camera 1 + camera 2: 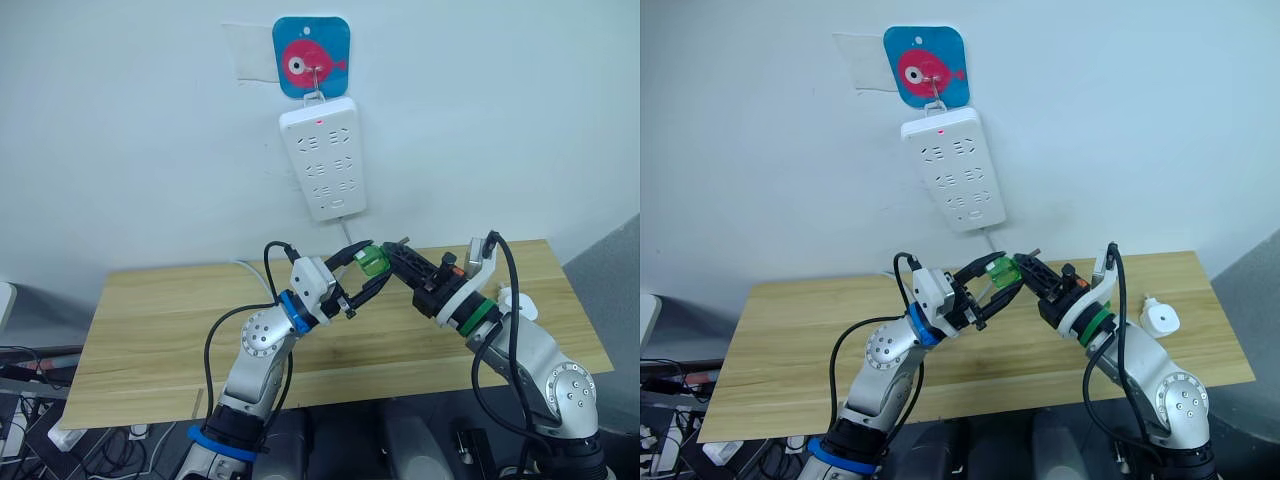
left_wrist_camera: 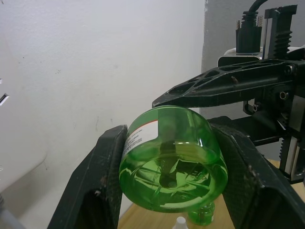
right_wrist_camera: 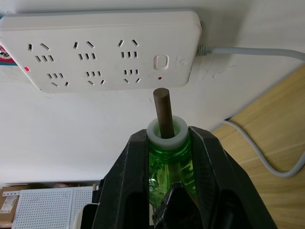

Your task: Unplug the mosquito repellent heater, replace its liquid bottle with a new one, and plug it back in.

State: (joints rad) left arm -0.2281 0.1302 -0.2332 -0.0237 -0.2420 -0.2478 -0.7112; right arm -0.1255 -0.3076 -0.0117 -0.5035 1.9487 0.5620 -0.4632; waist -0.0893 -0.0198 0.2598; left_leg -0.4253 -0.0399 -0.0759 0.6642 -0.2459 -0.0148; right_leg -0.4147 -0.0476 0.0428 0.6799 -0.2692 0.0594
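- Two arms meet above the worktop (image 1: 150,330) near its back edge, both reaching inward and up.
- One power strip (image 1: 322,158) hangs on the wall, sockets free.
- Mosquito repellent heater (image 1: 1159,319) lies near the worktop's right edge.
- Left pincer (image 2: 167,157) clamps the green liquid bottle (image 2: 169,162) at its base; right pincer (image 3: 167,157) clamps its neck.
- Risk: if both pull unevenly, the bottle may slip or its wick (image 3: 162,112) may snap.

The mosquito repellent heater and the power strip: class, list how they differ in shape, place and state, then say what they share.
The mosquito repellent heater is small and rounded; the power strip is long and flat, with many sockets. The heater sits on the wooden table, plugged into nothing; the strip hangs on the wall. The strip shows a red light; the heater shows none. Both are white.
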